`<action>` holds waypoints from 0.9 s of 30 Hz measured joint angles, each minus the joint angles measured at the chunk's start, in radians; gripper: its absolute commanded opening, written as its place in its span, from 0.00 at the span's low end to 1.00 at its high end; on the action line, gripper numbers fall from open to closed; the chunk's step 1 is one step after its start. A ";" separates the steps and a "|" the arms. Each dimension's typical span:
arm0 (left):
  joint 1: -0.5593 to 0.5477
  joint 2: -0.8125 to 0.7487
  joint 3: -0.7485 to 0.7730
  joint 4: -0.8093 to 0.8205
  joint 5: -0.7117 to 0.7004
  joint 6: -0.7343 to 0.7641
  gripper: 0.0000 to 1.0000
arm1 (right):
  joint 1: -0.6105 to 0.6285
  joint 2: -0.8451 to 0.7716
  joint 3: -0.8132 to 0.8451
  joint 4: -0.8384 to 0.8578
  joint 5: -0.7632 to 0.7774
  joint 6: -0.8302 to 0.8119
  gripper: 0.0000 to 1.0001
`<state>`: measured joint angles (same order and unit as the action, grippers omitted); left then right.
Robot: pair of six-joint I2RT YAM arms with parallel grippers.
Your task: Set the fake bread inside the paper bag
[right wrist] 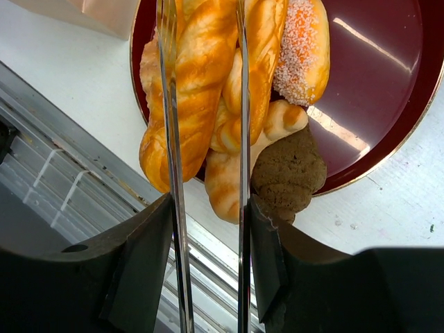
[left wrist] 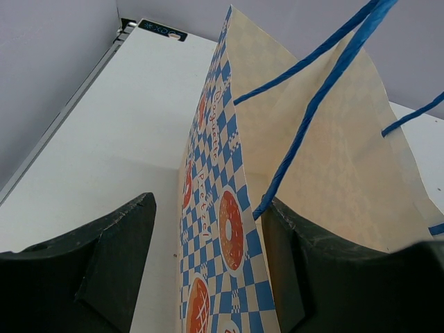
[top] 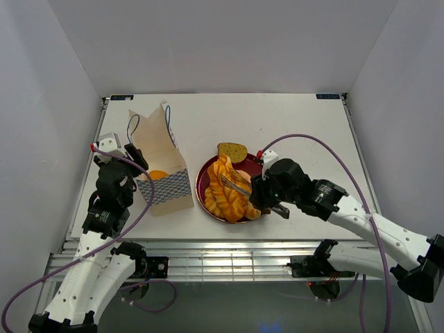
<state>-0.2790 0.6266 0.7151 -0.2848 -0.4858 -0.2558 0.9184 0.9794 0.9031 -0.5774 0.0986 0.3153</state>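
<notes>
The paper bag (top: 163,163) stands open left of centre, with an orange roll (top: 158,175) inside it. My left gripper (top: 139,161) straddles its left wall, open; in the left wrist view its jaws stand on either side of the checkered wall (left wrist: 229,222), the left finger (left wrist: 111,263) apart from it. Several pieces of fake bread (top: 229,191) lie piled on a dark-red plate (top: 201,182). My right gripper (top: 267,194) holds metal tongs (right wrist: 170,139), whose arms reach over a long golden braid (right wrist: 201,62), apart from it.
A brown toast slice (top: 232,151) leans on the plate's far rim. A sugared roll (right wrist: 305,48) and a brown bun (right wrist: 288,170) lie on the plate (right wrist: 388,104). Blue cord handles (left wrist: 305,118) rise from the bag. The table's near edge and metal rails lie just below the plate.
</notes>
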 measured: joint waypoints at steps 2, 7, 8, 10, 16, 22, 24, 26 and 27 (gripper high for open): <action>0.000 0.000 0.000 0.000 0.001 0.000 0.72 | 0.000 0.009 -0.004 0.000 0.000 0.001 0.52; 0.000 -0.002 0.000 0.000 0.003 0.000 0.72 | 0.000 0.024 -0.005 0.000 -0.004 0.011 0.53; 0.000 -0.002 0.000 0.000 0.003 0.000 0.72 | 0.000 0.024 -0.005 0.000 -0.004 0.011 0.53; 0.000 -0.002 0.000 -0.002 0.004 0.000 0.73 | 0.000 0.024 -0.006 0.000 -0.005 0.015 0.54; 0.000 -0.005 0.000 -0.003 0.007 0.000 0.73 | 0.000 0.040 -0.008 -0.002 -0.007 0.027 0.53; 0.000 -0.008 0.000 -0.006 0.007 0.000 0.73 | 0.000 0.070 -0.003 -0.015 0.000 0.055 0.52; 0.000 -0.008 0.000 -0.007 0.008 0.000 0.72 | 0.000 0.078 0.002 -0.019 0.001 0.064 0.52; 0.000 -0.008 0.000 -0.007 0.008 -0.001 0.72 | 0.000 0.082 0.008 -0.021 0.002 0.073 0.52; 0.000 -0.008 0.000 -0.006 0.008 -0.001 0.72 | 0.000 0.084 0.011 -0.022 0.003 0.076 0.52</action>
<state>-0.2790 0.6182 0.7151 -0.2913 -0.4782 -0.2565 0.9184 1.0634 0.9142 -0.5995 0.1020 0.3912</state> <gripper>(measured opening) 0.725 0.524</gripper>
